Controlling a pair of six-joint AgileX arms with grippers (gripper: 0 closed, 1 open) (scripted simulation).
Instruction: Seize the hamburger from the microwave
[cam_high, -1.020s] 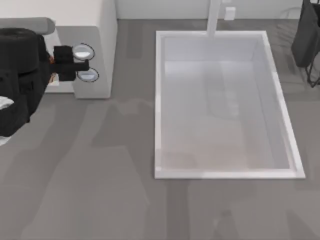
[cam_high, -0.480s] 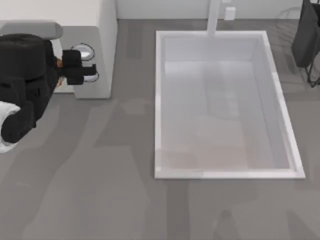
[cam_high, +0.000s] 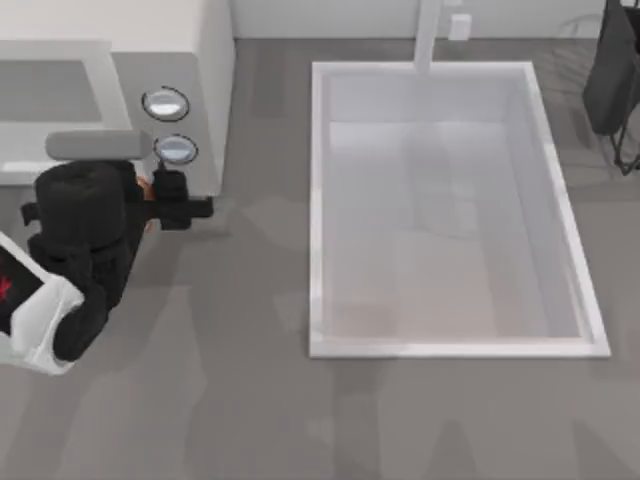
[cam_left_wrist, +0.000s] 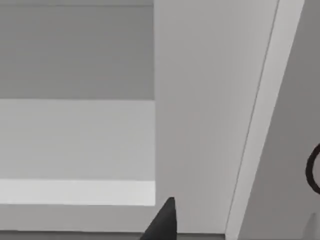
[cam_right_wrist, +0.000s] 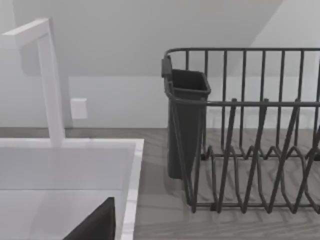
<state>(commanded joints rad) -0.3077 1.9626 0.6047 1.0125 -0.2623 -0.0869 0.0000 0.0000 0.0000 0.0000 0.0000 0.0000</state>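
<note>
Your left tool (cam_high: 195, 207) sits just in front of the microwave (cam_high: 205, 60), grip state unclear, 1 orange-brown speck (cam_high: 143, 188) beside it.

I see the microwave (cam_high: 190, 60) at the far left of the table in the top view, a white boxy appliance with its wide front cavity facing toward the near edge. Two round silver-blue knobs (cam_high: 165, 103) sit one above the other on its side panel, at the right of the cavity. In the left wrist view its white wall (cam_left_wrist: 200, 100) and pale cavity interior show close up. The hamburger (cam_high: 150, 190) shows as a small orange-brown sliver just in front of the microwave, below the lower knob, mostly hidden.
</note>
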